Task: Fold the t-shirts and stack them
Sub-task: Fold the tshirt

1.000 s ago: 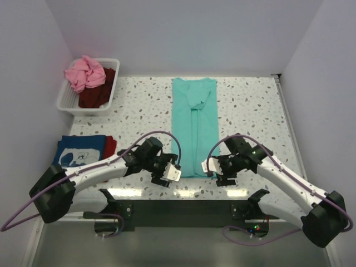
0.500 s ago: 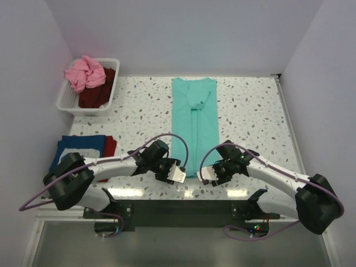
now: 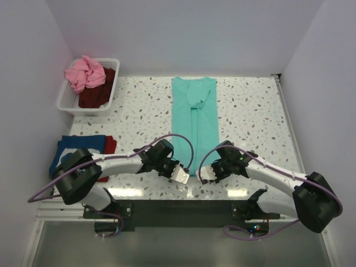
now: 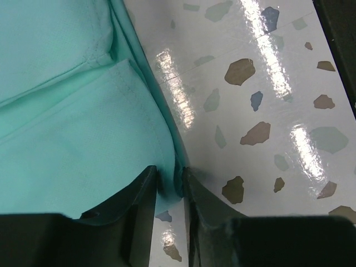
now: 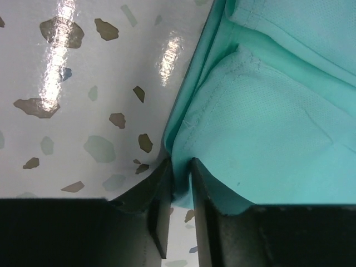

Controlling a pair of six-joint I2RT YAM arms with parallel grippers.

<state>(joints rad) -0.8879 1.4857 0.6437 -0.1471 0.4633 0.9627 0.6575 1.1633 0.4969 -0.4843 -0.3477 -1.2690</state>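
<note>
A teal-green t-shirt (image 3: 194, 119) lies folded into a long strip down the middle of the speckled table (image 3: 250, 111). My left gripper (image 3: 181, 171) is shut on its near-left hem corner. In the left wrist view the teal cloth (image 4: 72, 111) is bunched between the two dark fingers of that gripper (image 4: 169, 186). My right gripper (image 3: 203, 172) is shut on the near-right hem corner. In the right wrist view a fold of the teal cloth (image 5: 278, 128) is pinched between the fingers of that gripper (image 5: 182, 178). Both corners rest on the table.
A white slatted basket (image 3: 63, 102) at the back left holds a pink t-shirt (image 3: 84, 72) and a dark maroon one (image 3: 97, 95). A folded blue t-shirt with white print (image 3: 78, 151) lies on a red one (image 3: 111, 146) at the left edge. Walls close in on three sides.
Both arms have moved inward and down to the near hem of the teal t-shirt. Their jaws have closed from wide open onto its two corners.
</note>
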